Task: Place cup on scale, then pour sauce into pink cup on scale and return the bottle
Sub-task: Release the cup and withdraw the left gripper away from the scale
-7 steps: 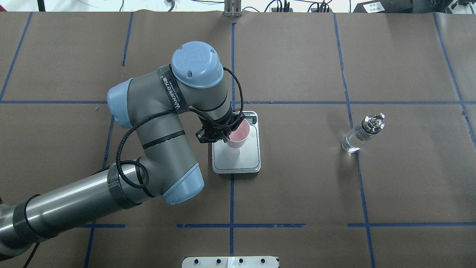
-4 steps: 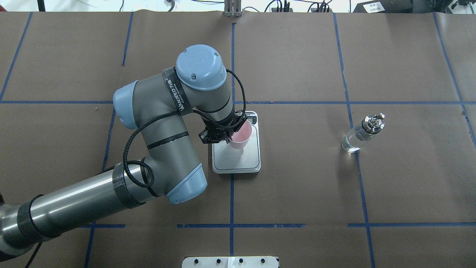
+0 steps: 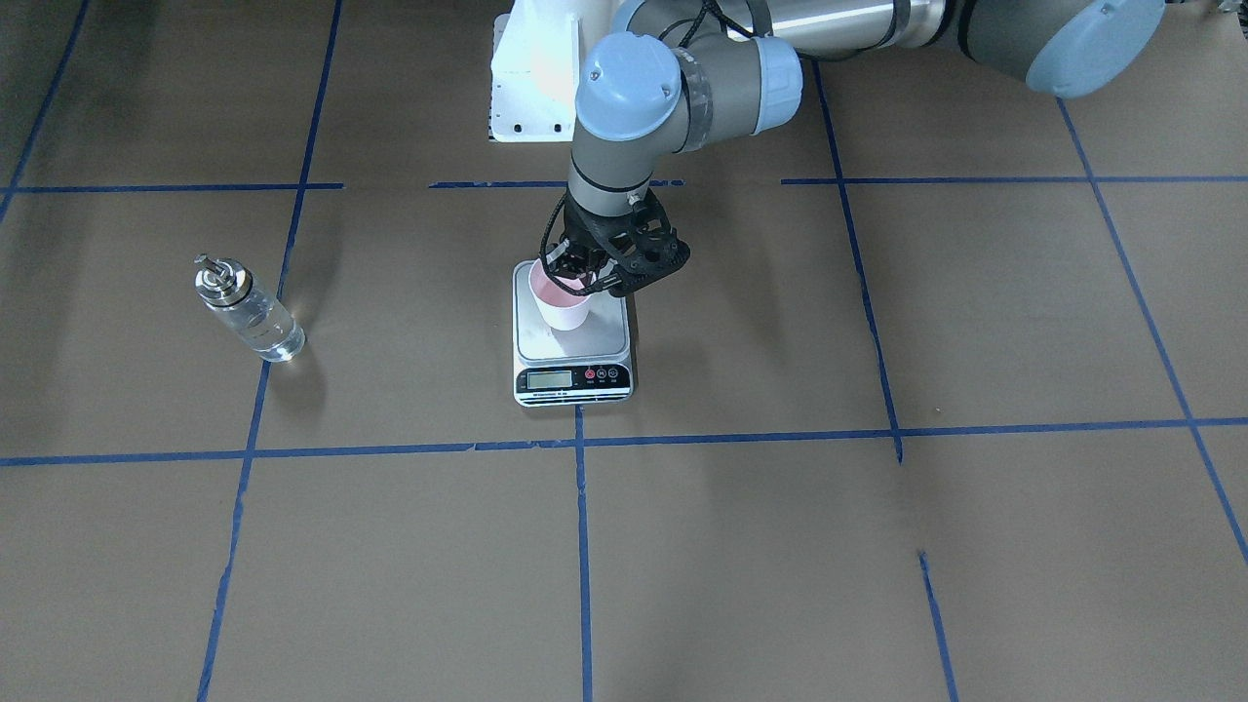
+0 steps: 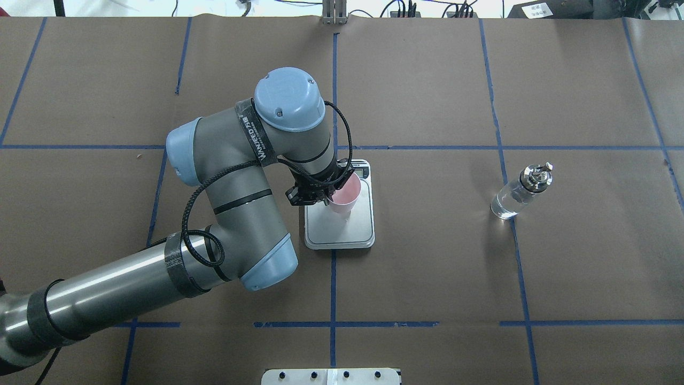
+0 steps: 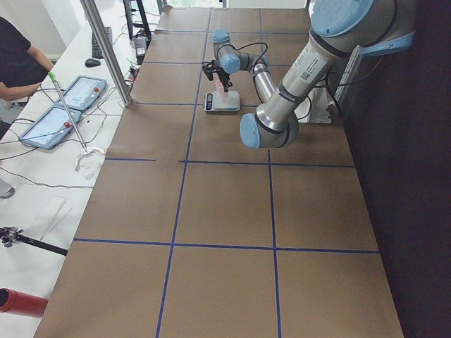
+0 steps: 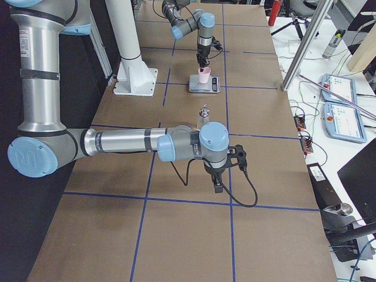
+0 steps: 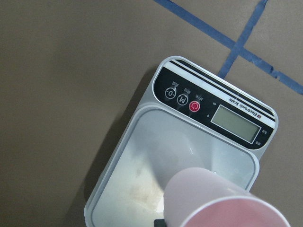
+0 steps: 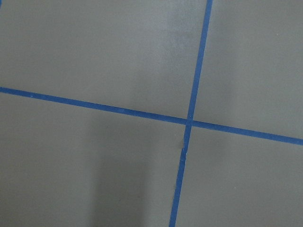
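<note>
The pink cup is in my left gripper, which is shut on the rim side nearest the robot's left. The cup hangs slightly tilted over the scale, with its base low over the silver plate; whether it touches I cannot tell. The front-facing view shows the cup, the left gripper and the scale. In the left wrist view the cup sits over the plate and the display is blank. The glass bottle of clear sauce stands far to the right. My right gripper shows only in the exterior right view, wide open and empty.
Blue tape lines grid the brown table. A white mount plate lies at the near edge. In the side views, a person's arm and control tablets sit beyond the table's far edge, by a metal pole.
My left arm has moved slightly down, carrying the cup a little closer to the scale's plate. The bottle has not moved.
</note>
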